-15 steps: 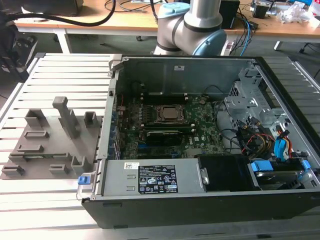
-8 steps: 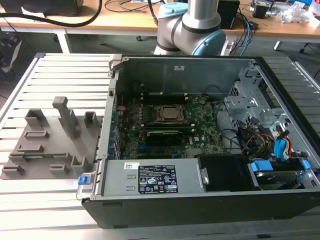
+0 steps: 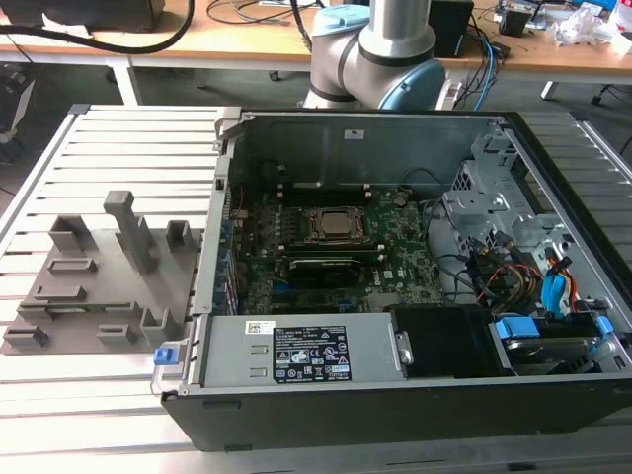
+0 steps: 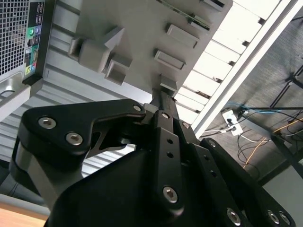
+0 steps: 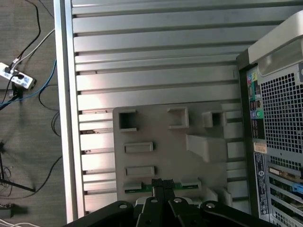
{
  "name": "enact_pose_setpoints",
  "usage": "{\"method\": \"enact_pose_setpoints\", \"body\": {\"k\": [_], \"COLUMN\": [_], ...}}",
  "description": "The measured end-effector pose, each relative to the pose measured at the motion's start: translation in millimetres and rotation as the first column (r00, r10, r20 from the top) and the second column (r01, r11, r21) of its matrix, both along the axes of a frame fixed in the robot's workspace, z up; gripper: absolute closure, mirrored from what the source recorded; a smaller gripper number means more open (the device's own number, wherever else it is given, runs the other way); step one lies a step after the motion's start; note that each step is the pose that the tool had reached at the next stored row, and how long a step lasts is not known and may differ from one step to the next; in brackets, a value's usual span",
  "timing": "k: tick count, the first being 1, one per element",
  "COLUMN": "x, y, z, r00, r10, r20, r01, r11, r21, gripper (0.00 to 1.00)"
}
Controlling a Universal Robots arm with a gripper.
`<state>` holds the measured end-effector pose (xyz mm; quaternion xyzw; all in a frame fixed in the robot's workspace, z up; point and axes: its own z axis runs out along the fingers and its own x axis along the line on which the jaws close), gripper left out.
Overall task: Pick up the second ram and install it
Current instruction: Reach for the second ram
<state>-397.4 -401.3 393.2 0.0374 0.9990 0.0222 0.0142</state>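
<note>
Exterior view: a grey fixture [image 3: 99, 296] is set on the desk [image 3: 128, 395] beside the computer case [image 3: 395, 415]. Second wrist view: the gripper [image 4: 161, 93] is held above it, jaws apparently closed and empty. First wrist view: the second ram [image 5: 142, 188] is slotted there; pickup is judged pending, edge alignment needed.

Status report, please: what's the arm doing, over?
Gripper above the gray tray, lined up over the second ram. Ram sits in its tray slot, not lifted. Nothing seen between them.
</note>
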Motion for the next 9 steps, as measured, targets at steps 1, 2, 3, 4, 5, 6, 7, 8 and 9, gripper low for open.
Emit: {"method": "enact_pose_setpoints", "body": {"k": [1, 2, 3, 4, 5, 6, 7, 8, 9], "x": [0.0, 0.0, 0.1, 0.1, 0.0, 0.0, 0.1, 0.0, 0.0], "y": [-3.1, -8.9, -14.5, -16.9, -17.5, -17.6, -17.7, -17.8, -17.8], "z": [-0.1, -0.1, -0.2, -0.2, -0.2, -0.2, -0.2, -0.2, -0.2], "r00": [1.0, 1.0, 1.0, 1.0, 1.0, 1.0, 1.0, 1.0, 1.0], "r10": [0.0, 0.0, 0.0, 0.0, 0.0, 0.0, 0.0, 0.0, 0.0], "r20": [0.0001, 0.0, 0.0, 0.0, 0.0, 0.0, 0.0, 0.0, 0.0], "r01": [0.0, 0.0, 0.0, 0.0, 0.0, 0.0, 0.0, 0.0, 0.0], "r11": [1.0, 1.0, 1.0, 1.0, 1.0, 1.0, 1.0, 1.0, 1.0], "r21": [0.0, -0.0001, -0.0001, 0.0, -0.0001, -0.0001, 0.0, 0.0, -0.0001], "gripper": [0.89, 0.89, 0.89, 0.89, 0.89, 0.89, 0.89, 0.89, 0.89]}}
